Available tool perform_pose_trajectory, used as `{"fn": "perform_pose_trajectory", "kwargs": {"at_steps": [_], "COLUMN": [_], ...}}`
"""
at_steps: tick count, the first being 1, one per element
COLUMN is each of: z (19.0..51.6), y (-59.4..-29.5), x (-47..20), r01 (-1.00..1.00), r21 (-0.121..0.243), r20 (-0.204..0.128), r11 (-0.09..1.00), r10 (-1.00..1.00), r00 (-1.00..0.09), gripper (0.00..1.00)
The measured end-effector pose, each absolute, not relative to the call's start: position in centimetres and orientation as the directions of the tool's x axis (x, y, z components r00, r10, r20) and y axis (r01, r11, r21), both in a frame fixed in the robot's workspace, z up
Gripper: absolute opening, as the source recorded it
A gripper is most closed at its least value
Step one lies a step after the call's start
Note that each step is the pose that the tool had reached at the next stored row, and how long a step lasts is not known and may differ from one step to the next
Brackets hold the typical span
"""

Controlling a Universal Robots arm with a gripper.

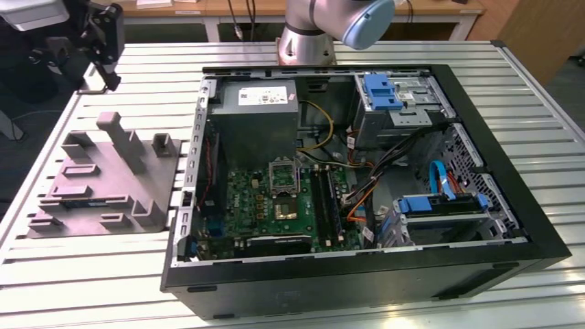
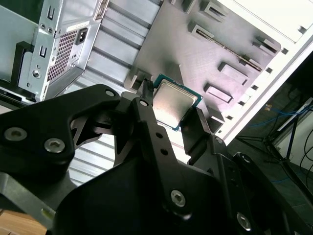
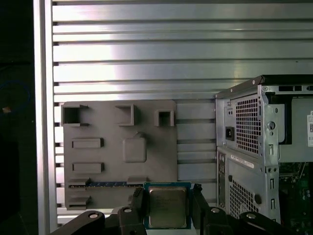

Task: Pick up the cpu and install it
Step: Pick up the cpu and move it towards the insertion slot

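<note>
While the gripper (image 3: 167, 203) has the cpu (image 3: 167, 207) pinched by two opposite edges, I count slip as the main risk. The fingers (image 3: 198, 208) are closed narrow on the chip, with its silvery lid facing the cameras in both wrist views. Contact is only on the thin green rim, so a jerk or a fast wrist turn could let it rotate or drop.

Where it is: over one edge of the grey tray (image 3: 112, 127), which lies on the slatted table (image 1: 92, 274) beside the open PC case (image 1: 366, 277). That is well apart from the socket (image 1: 285, 204) on the green motherboard (image 1: 265, 212). I judge it clear of the tray, but can't tell the gap.

Other things that could go wrong:
- The posts (image 1: 123, 140) on the tray stand tall; a low sideways move could clip the chip or a finger.
- The case wall sits between tray and board, so crossing too low would hit the rim.
- Cables (image 1: 320, 130) run near the socket; a finger could snag one on the way down.
- A chip skewed in the grip, even slightly, would land off-square in the socket and could bend contacts. In the second wrist view it looks a touch angled against the fingers — may just be the camera's slant.
- Corner orientation — I can't make out a marker, so I can't confirm it matches the socket.
</note>
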State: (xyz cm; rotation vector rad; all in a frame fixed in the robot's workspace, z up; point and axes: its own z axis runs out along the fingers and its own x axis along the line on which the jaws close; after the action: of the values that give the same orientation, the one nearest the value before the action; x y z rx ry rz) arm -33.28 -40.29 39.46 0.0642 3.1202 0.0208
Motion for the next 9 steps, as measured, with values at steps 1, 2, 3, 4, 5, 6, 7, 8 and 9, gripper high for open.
{"fn": "perform_pose_trajectory", "kwargs": {"at_steps": [1, 2, 3, 4, 5, 6, 7, 8, 9], "z": [39.46, 39.45, 39.46, 39.46, 39.46, 39.46, 39.45, 39.46, 39.46], "y": [-40.29, -40.29, -40.29, -40.29, -40.29, -40.30, -40.30, -40.29, -40.29], "x": [-33.23, -33.19, -33.14, -33.10, -33.05, -32.99, -32.92, -32.85, -32.78], "r01": [0.041, 0.041, 0.041, 0.041, 0.041, 0.041, 0.041, 0.041, 0.041], "r21": [0.014, 0.014, 0.014, 0.014, 0.014, 0.014, 0.014, 0.014, 0.014], "r20": [-0.020, -0.020, -0.020, -0.020, -0.020, -0.020, -0.020, -0.020, -0.020], "r11": [0.999, 0.999, 0.999, 0.999, 0.999, 0.999, 0.999, 0.999, 0.999], "r10": [0.041, 0.041, 0.041, 0.041, 0.041, 0.041, 0.041, 0.041, 0.041], "r00": [-0.999, -0.999, -0.999, -0.999, -0.999, -0.999, -0.999, -0.999, -0.999], "gripper": [0.47, 0.47, 0.47, 0.47, 0.47, 0.47, 0.47, 0.47, 0.47]}}
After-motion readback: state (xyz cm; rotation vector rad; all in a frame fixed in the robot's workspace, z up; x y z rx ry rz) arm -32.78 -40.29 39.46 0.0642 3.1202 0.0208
